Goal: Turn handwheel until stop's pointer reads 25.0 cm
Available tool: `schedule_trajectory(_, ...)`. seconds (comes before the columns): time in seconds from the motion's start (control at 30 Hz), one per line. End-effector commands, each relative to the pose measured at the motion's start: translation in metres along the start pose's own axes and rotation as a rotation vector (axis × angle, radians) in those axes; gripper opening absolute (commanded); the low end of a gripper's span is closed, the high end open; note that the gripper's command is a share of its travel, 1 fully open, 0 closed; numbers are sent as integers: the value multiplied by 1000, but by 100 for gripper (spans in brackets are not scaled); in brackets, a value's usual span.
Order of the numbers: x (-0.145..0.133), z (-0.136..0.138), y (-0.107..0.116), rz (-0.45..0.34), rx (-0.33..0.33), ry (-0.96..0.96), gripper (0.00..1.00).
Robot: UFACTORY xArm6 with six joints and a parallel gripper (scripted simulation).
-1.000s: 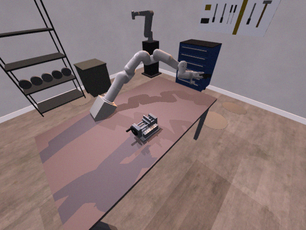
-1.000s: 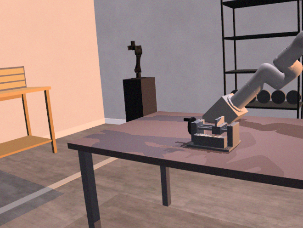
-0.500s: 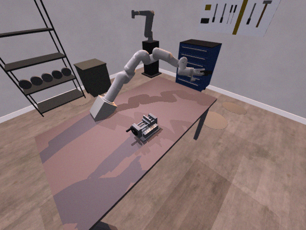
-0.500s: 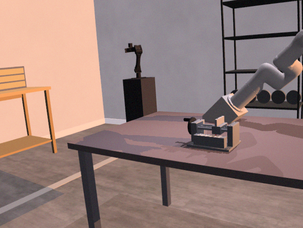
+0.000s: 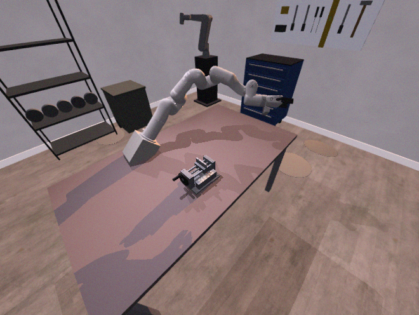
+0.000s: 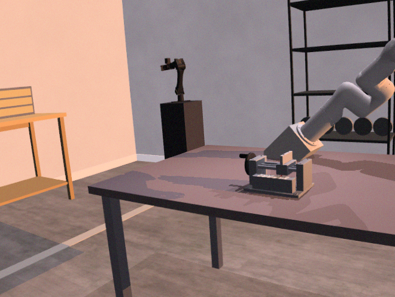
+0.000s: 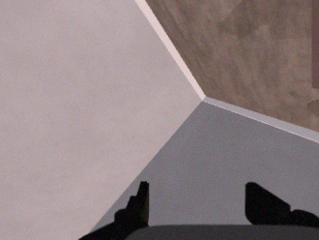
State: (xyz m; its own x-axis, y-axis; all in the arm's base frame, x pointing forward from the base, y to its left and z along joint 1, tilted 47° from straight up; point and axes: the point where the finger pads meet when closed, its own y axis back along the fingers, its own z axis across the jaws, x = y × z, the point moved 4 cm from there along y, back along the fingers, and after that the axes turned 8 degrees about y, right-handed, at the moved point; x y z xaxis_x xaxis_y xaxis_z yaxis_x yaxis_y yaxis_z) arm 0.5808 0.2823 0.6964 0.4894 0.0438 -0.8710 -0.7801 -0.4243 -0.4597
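gripper [image 5: 287, 100] [image 7: 196, 198] hanging far from wheel [image 5: 183, 179] [image 6: 248, 163], fingers standing wide apart w/ nothing btwn. wheel sitting on vise's [image 5: 199, 173] [image 6: 273, 184] end, on table [image 5: 152, 216] [image 6: 197, 178]. rack [image 5: 82, 75] [image 6: 291, 79] holding 5 discs in top view. 1 cabinet [image 5: 270, 81], drawers hiding contents. pointer, scale too small to read.

A dark handwheel [image 6: 247, 164] flanks the metal fixture [image 6: 273, 184].
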Motion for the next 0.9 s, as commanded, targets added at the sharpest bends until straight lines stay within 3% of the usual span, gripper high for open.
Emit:
schedule_trajectory(0.0,25,-31,-1,-1,-7,104,100)
schedule_trajectory(0.07,50,-57,1,15,-18,198,100)
schedule_trajectory(0.13,50,-57,1,15,-18,198,100)
schedule_trajectory(0.23,80,-85,7,39,-43,300,100)
schedule_trajectory(0.4,96,-100,12,54,-61,352,100)
schedule_trajectory(0.5,132,-131,25,95,-111,454,100)
schedule_trajectory(0.57,132,-131,25,95,-111,454,100)
schedule_trajectory(0.6,152,-146,33,120,-142,502,100)
schedule_trajectory(0.67,152,-146,33,120,-142,502,100)
schedule_trajectory(0.7,172,-161,44,148,-179,547,100)
schedule_trajectory(0.77,172,-161,44,148,-179,547,100)
schedule_trajectory(0.8,193,-176,57,179,-220,587,100)
schedule_trajectory(0.87,193,-176,57,179,-220,587,100)
